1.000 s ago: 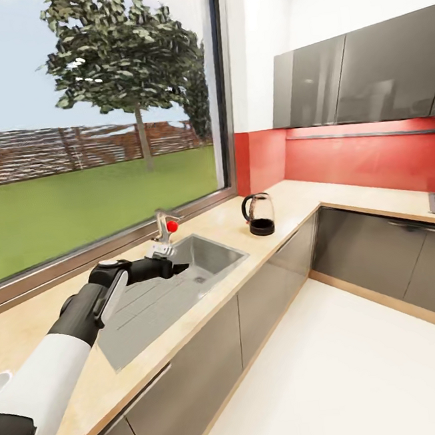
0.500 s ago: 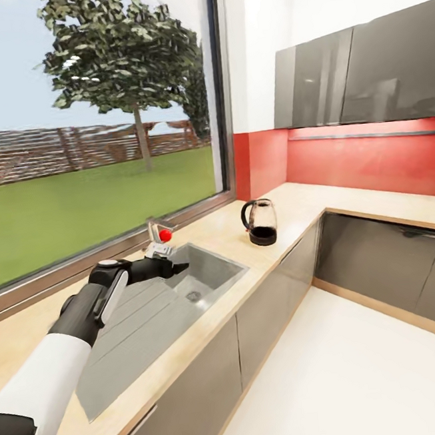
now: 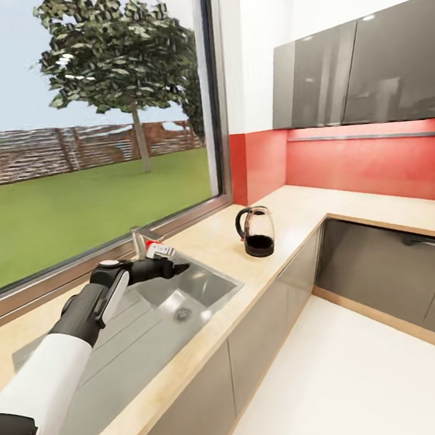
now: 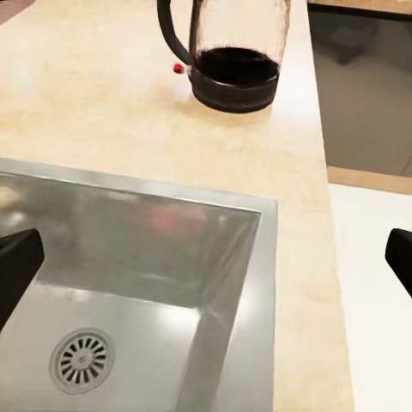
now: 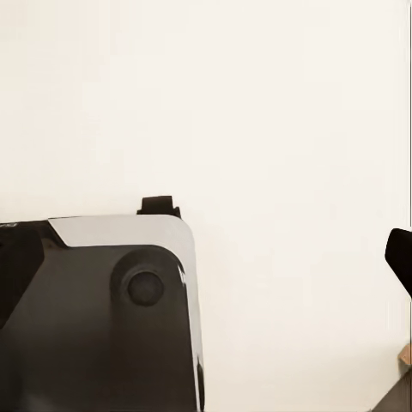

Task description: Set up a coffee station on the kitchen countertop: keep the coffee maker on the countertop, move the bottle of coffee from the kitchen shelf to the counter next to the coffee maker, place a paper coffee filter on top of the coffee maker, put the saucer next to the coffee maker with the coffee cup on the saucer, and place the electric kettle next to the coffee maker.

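Observation:
A glass electric kettle (image 3: 256, 232) with a black base and handle stands on the beige countertop (image 3: 290, 210), to the right of the sink. My left gripper (image 3: 177, 268) hangs open over the steel sink (image 3: 208, 292), well short of the kettle. In the left wrist view its two black fingertips (image 4: 17, 266) sit far apart with nothing between them, and the kettle (image 4: 233, 51) lies ahead beyond the sink's rim (image 4: 266, 257). In the right wrist view my right gripper (image 5: 215, 257) is open over white floor; one fingertip (image 5: 400, 257) shows beside the robot's dark body (image 5: 94, 318).
A faucet (image 3: 143, 242) stands behind the sink under a large window (image 3: 87, 124). The counter turns a corner along a red backsplash (image 3: 366, 162), with grey wall cabinets (image 3: 356, 72) above. White floor (image 3: 341, 378) lies to the right of the base cabinets.
The whole head view has shifted: sink and kettle now sit further left and lower in the picture. The left arm keeps the same pose, gripper still open.

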Robot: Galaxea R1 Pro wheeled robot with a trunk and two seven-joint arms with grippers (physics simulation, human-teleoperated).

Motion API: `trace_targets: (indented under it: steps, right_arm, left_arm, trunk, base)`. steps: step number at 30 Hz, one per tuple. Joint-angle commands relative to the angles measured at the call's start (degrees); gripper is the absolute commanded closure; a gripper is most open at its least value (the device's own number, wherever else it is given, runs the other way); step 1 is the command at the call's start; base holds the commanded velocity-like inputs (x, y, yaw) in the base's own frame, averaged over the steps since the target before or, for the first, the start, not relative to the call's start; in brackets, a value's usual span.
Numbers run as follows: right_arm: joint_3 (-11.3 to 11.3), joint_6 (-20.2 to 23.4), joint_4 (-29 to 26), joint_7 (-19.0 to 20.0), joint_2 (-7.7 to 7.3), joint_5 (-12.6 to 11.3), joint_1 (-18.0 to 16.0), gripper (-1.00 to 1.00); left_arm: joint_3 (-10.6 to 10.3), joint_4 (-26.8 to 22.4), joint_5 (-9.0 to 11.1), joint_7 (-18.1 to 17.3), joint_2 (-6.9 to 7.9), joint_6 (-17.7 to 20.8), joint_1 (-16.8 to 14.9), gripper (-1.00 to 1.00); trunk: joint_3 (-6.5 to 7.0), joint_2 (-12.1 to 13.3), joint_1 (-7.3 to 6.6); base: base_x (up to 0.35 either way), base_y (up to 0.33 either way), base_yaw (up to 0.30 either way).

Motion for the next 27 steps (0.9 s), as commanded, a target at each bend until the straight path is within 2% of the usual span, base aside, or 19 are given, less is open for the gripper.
trace_targets:
  steps: [1,6,12,25,27]
  right_arm:
    - [-0.5,-0.2,0.1,-0.2,-0.01,0.6,-0.1,-1.0]
    - [-0.5,-0.2,0.1,-0.2,-0.01,0.6,-0.1,-1.0]
    - [-0.5,-0.2,0.1,-0.2,-0.01,0.6,-0.1,-1.0]
    - [-0.4,-0.2,0.2,-0.3,-0.53,0.7,-0.1,-1.0]
    - [-0.3,-0.2,0.2,-0.2,-0.61,0.8,-0.1,-1.0]
  left_arm:
    - [-0.2,0.0,0.6,0.2,0.05,0.5,-0.1,-1.0]
    - [-0.3,0.0,0.6,0.3,-0.11,0.5,-0.1,-1.0]
    - [-0.4,0.0,0.5,0.3,-1.14,0.5,-0.1,-1.0]
    - [-0.4,0.1,1.0,-0.4,-1.03,0.8,-0.2,-1.0]
    - [-0.5,0.1,1.1,-1.6,-0.81,1.0,-0.4,-1.0]
  trunk:
    - [-0.11,-0.1,0.05]
    - [-0.11,-0.1,0.05]
    - [-0.11,-0.1,0.05]
    - [-0.11,-0.1,0.05]
    - [-0.11,-0.1,0.05]
  base:
    - [0.277,-0.16,0.0]
    - [0.18,-0.226,0.0]
    - [0.142,-0.253,0.0]
    - [0.152,-0.268,0.0]
    - [0.194,-0.274,0.0]
